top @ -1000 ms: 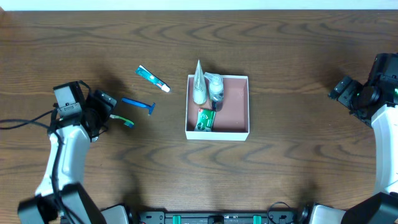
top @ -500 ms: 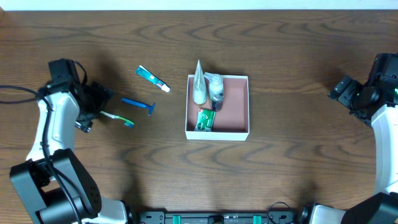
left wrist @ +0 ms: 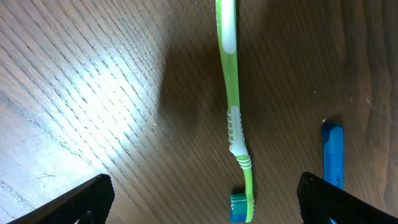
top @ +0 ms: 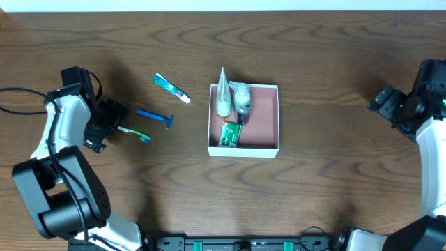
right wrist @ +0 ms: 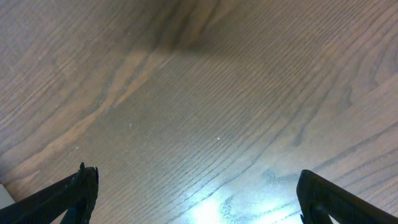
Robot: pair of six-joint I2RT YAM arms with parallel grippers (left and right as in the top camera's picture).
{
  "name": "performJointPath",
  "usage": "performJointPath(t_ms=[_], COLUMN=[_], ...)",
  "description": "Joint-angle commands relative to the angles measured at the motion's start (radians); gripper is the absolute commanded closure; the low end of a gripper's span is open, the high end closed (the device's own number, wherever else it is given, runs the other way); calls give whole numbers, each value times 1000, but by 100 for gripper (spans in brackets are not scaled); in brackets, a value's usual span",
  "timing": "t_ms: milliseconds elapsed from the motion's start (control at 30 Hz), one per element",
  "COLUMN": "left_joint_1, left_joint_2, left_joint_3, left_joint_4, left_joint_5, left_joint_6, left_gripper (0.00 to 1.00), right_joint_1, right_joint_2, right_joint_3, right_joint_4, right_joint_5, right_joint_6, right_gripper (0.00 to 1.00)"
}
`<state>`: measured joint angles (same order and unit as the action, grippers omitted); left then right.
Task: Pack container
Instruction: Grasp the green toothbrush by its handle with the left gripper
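The container is a white-walled square box with a reddish-brown inside at the table's middle. It holds a white tube, a small clear bottle and a green packet. A green toothbrush, a blue razor and a teal toothpaste tube lie left of it. My left gripper is open, low over the toothbrush's handle end, with the toothbrush lying between the fingers. My right gripper is open and empty over bare wood at the far right.
A black cable trails off the left edge by the left arm. Dark wooden table all around; its far edge runs along the top of the overhead view.
The left arm has swung up and slightly left, and its gripper now sits over the toothbrush's handle end. The right arm and all items have not moved.
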<state>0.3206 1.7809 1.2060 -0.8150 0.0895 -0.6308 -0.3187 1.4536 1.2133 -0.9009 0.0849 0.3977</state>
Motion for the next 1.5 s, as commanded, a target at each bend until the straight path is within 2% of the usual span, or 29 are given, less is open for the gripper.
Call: performJointPath(t_ms=[0,267,567,1467], left_joint_1=[3,-8,-65,-64], left_joint_2=[23,29,30,78], left_joint_3=[8,0,-32,-46], left_joint_4=[-7,2,85,93], left_joint_5=[-14,-15,-15,-14], left_joint_6=[9,4,0,-3], left_gripper=[5,5,5,5], right_joint_1=[-8,-8,-8,-8], right_joint_2=[-6,-6,-6,-6], right_joint_3=[12,12,12,12], right_joint_4=[-1,-1,-1,-1], right_joint_5=[4,4,4,4], right_joint_6=[-2,-2,-2,-2], right_gripper=[1,1,1,1])
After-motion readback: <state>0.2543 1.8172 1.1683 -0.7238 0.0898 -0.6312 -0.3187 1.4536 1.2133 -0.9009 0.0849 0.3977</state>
